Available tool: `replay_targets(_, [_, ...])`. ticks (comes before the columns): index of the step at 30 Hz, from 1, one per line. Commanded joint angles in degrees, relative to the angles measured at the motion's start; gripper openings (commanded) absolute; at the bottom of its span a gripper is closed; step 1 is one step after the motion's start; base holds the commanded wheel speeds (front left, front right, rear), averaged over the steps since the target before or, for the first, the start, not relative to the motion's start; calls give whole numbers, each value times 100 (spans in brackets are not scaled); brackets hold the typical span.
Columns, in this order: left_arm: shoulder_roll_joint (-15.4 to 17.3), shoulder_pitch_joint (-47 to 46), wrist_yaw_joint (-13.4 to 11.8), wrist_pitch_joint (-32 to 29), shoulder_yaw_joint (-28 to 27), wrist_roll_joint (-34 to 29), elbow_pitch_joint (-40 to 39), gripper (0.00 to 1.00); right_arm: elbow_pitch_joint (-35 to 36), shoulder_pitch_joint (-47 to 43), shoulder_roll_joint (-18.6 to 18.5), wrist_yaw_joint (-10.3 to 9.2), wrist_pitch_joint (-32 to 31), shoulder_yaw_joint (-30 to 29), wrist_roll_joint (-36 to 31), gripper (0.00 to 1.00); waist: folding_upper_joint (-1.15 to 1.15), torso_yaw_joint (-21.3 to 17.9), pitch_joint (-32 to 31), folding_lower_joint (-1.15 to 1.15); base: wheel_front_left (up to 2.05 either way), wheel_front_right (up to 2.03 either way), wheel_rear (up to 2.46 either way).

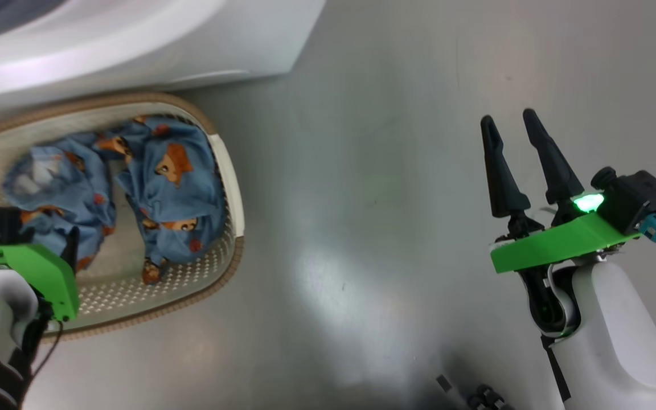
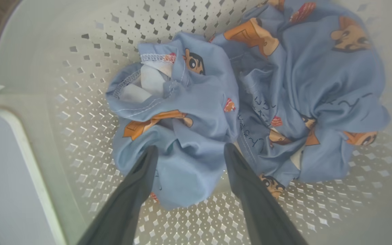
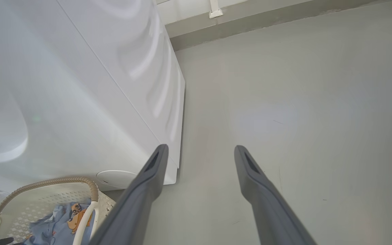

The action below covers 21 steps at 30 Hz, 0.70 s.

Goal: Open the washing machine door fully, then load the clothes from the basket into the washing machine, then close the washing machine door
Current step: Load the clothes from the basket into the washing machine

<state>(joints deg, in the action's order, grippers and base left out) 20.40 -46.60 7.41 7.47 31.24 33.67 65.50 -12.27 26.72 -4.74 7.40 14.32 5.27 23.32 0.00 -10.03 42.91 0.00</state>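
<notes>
Both bear-print clothes [image 2: 284, 85] bundles sit in the basket [image 2: 80, 102], parked just beside the washing machine [image 1: 134, 51]; left gripper [image 2: 191, 147] is down inside it, fingers spread wide over one bundle, nothing clamped. Right gripper [image 1: 507, 116] is wide open too; empty, hanging over the floor [image 1: 362, 171] well off to the side.

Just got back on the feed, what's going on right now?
The left gripper is down in the basket, jaws open astride one blue bear-print bundle, nothing gripped yet. All the clothes lie in the basket, which sits by the washing machine. The right gripper hangs open and empty over the floor.
</notes>
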Motion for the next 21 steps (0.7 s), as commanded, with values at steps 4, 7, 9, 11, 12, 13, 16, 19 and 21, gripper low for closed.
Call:
replay_targets(4, [394,-147,8,-156,164,201,54,100,204,-13,78,9,68,175,-79,100,0,-206,319,0,0,0,0])
replay_targets(7, [507,-256,8,-236,408,322,40,100,233,28,101,9,68,205,-78,100,0,-260,420,0,0,0,0])
replay_targets(9, [567,-345,8,-252,541,398,47,100,257,56,116,9,68,221,-80,100,0,-284,493,0,0,0,0])
replay_targets(11, [626,-438,8,-261,660,470,71,100,283,81,129,9,68,245,-82,100,0,-318,566,0,0,0,0])
replay_targets(12, [650,-485,8,-259,713,509,81,100,297,93,136,9,68,259,-83,100,0,-334,603,0,0,0,0])
replay_targets(13, [658,-530,8,-273,779,530,97,100,306,106,141,9,68,272,-83,100,0,-346,633,0,0,0,0])
replay_targets(16, [678,-622,8,-289,939,597,180,100,320,117,155,9,68,324,-87,100,0,-392,669,0,0,0,0])
replay_targets(19, [714,-683,8,-310,1078,663,277,100,328,123,166,9,68,386,-80,100,0,-449,690,0,0,0,0])
replay_targets(21, [731,-715,8,-321,1146,716,338,100,338,121,171,9,68,419,-75,100,0,-480,698,0,0,0,0])
